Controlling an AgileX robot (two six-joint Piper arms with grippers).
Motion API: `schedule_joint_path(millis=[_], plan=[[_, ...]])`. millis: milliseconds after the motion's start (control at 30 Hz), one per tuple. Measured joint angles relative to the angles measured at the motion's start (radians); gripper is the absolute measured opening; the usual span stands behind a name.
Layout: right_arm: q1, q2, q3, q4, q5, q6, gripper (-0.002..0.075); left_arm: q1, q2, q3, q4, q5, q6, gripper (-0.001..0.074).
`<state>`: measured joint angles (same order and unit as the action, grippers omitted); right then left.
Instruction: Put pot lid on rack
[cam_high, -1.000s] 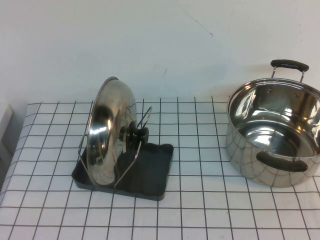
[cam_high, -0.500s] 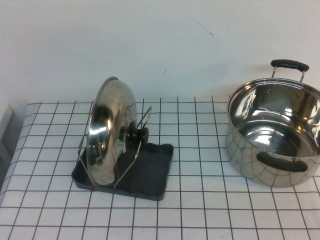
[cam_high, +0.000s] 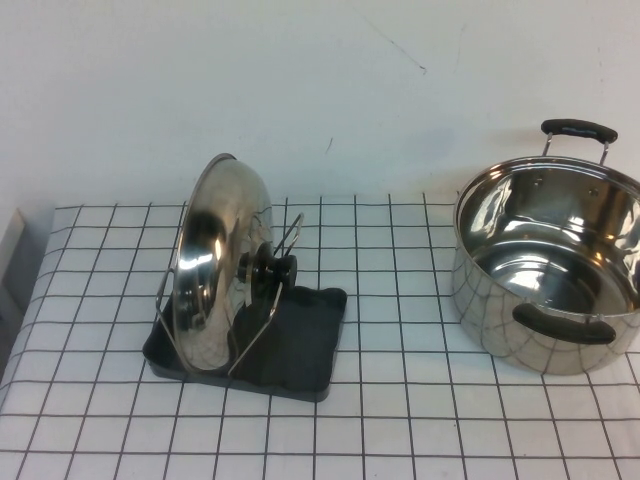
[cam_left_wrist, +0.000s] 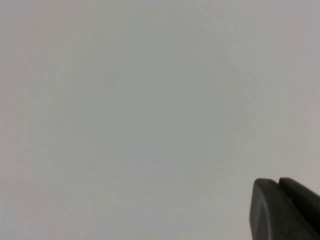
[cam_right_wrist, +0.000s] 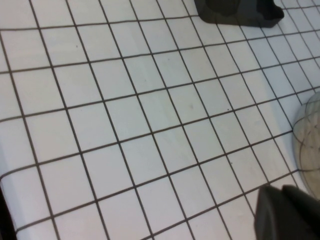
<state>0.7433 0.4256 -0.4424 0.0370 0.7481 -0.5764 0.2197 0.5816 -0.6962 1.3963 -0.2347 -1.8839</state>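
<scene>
The pot lid (cam_high: 217, 262) stands on edge in the rack (cam_high: 278, 262), leaning between the silver wire loops, its black knob (cam_high: 272, 270) facing right. The rack's dark grey tray (cam_high: 300, 345) sits on the checked table left of centre; a corner of it shows in the right wrist view (cam_right_wrist: 240, 12). Neither arm shows in the high view. My left gripper (cam_left_wrist: 278, 181) is shut and empty, facing a blank pale surface. My right gripper (cam_right_wrist: 280, 189) is shut and empty, above the checked cloth, apart from the tray.
A deep steel pot (cam_high: 548, 270) with black handles stands at the table's right, lidless; its curved side shows in the right wrist view (cam_right_wrist: 309, 137). A white wall rises behind the table. The white checked cloth (cam_high: 400, 400) lies between rack and pot.
</scene>
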Motion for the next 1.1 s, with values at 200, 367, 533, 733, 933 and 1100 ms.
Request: schedule_joint_path(millis=[200,367,533,733,933,1100], plan=[[0.0,-0.042,0.0,0.002,-0.005,0.0,-0.0001,-0.119,0.089,0.029,0.336,-0.406,-0.418,-0.0001],[0.0,-0.065,0.0,0.002,0.007,0.002,-0.0001,-0.127,0.119,0.03,0.371,-0.55,-0.435,-0.0001],[0.0,-0.066,0.0,0.002,0.011,0.002,-0.0001,-0.127,0.119,0.03,0.371,-0.622,-0.412,-0.0001],[0.0,-0.068,0.0,0.002,0.011,0.002,-0.0001,-0.127,0.119,0.03,0.371,-0.742,-0.403,-0.0001],[0.0,-0.068,0.0,0.002,0.011,0.002,-0.0001,-0.15,0.119,0.03,0.371,-0.804,-0.403,-0.0001],[0.0,-0.068,0.0,0.002,0.014,0.002,-0.0001,-0.287,0.083,0.035,0.371,-0.758,-0.403,-0.0001]])
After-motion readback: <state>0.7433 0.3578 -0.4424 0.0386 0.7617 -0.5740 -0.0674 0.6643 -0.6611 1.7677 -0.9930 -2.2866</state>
